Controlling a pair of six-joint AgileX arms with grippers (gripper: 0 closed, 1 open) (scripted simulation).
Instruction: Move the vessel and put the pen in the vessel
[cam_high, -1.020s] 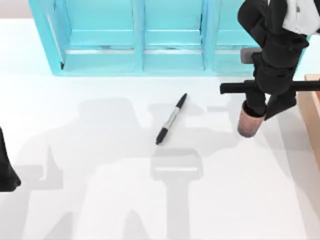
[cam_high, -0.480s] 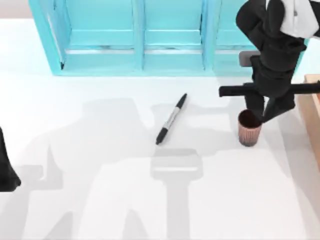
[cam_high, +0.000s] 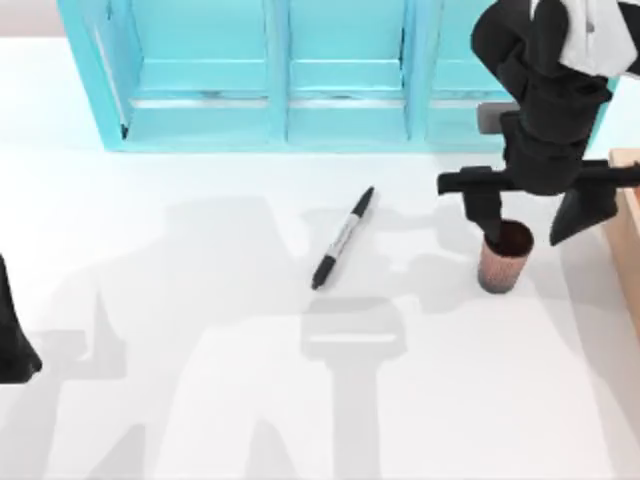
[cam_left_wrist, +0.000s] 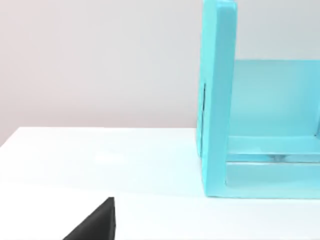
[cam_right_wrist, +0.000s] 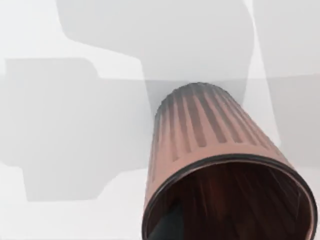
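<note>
Step in hand, by the look of it: letting go of the cup (cam_high: 502, 262) and getting clear of it. Best done by lifting the right hand (cam_high: 537, 216) straight up, slow, no sideways push, so the cup stays upright. After that, going for the pen (cam_high: 342, 238).

Right hand at the upper right of the top view, fingers spread wide. One finger (cam_high: 484, 212) dips at the cup's rim on its left side, maybe just inside the dark mouth; touching or not, hard to tell. The other finger (cam_high: 583, 212) well off to the right, apart from the cup. Holding nothing.

Cup standing upright on the white surface (cam_high: 200, 400), right of middle in the top view, open mouth up. In the right wrist view, cup (cam_right_wrist: 210, 150) close up at the lower right, ribbed brown side and dark inside, with a dark finger (cam_right_wrist: 167, 227) at its rim.

Pen lying flat near the middle of the top view, slanted, well apart from the cup, to its left. Blue shelf (cam_high: 270, 80) along the top. Wooden box (cam_high: 628, 230) at the right edge, near the cup.

Left arm (cam_high: 12, 335) parked at the left edge, low down. Its fingers: cannot tell.
</note>
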